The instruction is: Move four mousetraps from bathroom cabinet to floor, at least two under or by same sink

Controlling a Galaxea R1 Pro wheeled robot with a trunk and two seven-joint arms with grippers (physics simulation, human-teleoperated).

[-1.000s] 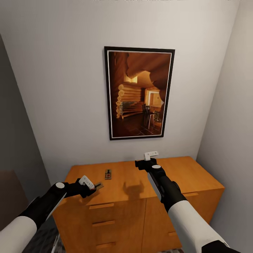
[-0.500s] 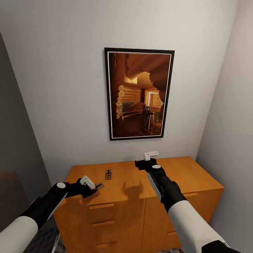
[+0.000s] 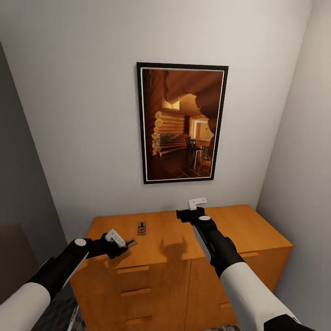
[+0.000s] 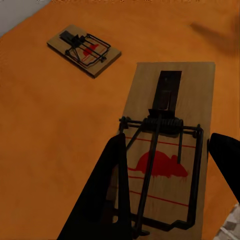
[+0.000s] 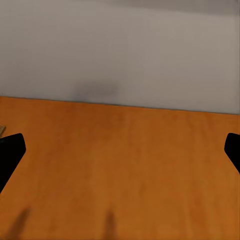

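- While the left gripper (image 4: 167, 192) sits at the front edge of the cabinet (image 3: 239, 227), its two fingers are closed on either side of a mousetrap (image 4: 167, 150), holding it, I think.
- Another mousetrap (image 3: 141, 228) lies flat farther back on the top, well apart.
- Over the bare wood, the right gripper (image 5: 120, 150) hangs with its fingers spread wide, holding nothing, likely waiting its turn.

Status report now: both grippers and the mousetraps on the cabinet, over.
Left gripper closed, fingers holding near mousetrap at cabinet front edge. Second mousetrap lies farther back. Right gripper open, empty, over cabinet top. Nothing in the way.
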